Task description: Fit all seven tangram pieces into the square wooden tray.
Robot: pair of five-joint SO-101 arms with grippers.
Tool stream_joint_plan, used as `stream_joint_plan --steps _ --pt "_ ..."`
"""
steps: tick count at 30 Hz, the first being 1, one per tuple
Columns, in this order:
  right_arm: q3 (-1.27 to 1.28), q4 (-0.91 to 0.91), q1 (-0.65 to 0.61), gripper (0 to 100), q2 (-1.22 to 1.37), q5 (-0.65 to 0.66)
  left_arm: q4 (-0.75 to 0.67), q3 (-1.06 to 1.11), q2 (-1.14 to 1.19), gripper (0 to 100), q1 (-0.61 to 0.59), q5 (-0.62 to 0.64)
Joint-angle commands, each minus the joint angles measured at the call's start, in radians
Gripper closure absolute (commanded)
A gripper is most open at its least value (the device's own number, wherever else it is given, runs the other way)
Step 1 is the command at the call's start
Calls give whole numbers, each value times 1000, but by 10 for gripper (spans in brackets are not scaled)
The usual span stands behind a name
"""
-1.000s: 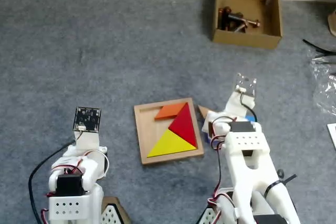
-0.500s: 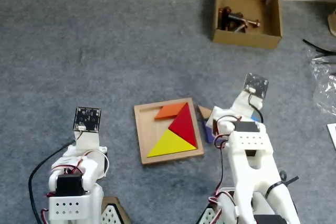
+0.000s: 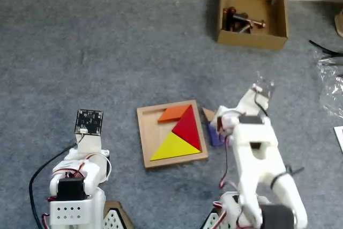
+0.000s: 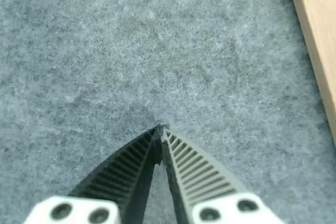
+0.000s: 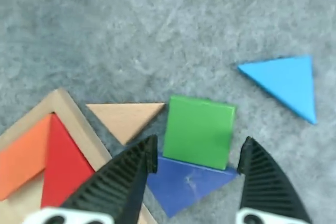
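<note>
While our right gripper (image 5: 199,141) gapes over the smooth green square block (image 5: 199,124), ribbed left gripper (image 4: 160,129) closed above grey felt (image 4: 157,45)

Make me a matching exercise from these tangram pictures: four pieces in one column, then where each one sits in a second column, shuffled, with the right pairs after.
Pieces
1. red triangle
2. green square
3. light blue triangle
4. tan triangle

Places
A. on the carpet, apart from every other piece
B. edge against the dark blue triangle
C. inside the wooden tray
D. on the carpet just outside the tray's rim

Pairs: 1-C, 2-B, 3-A, 4-D
</note>
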Motion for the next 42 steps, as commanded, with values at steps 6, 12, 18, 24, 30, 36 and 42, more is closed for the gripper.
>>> stream_joint_plan --steps 6,12,18,24,30,36,42 --pt "-246 91 15 760 243 -91 5 21 2 994 -10 5" --pt "-255 119 12 761 363 -120 5 21 2 994 -10 5" --pt "-255 214 15 767 361 -101 5 21 2 994 -10 5" --pt "-255 254 10 877 363 215 5 21 2 994 -10 5" --pt "-255 251 13 889 363 456 5 21 2 994 -10 5" --pt "-255 199 13 889 364 704 5 21 2 994 -10 5" --pt "-255 183 15 889 363 795 5 21 2 994 -10 5"
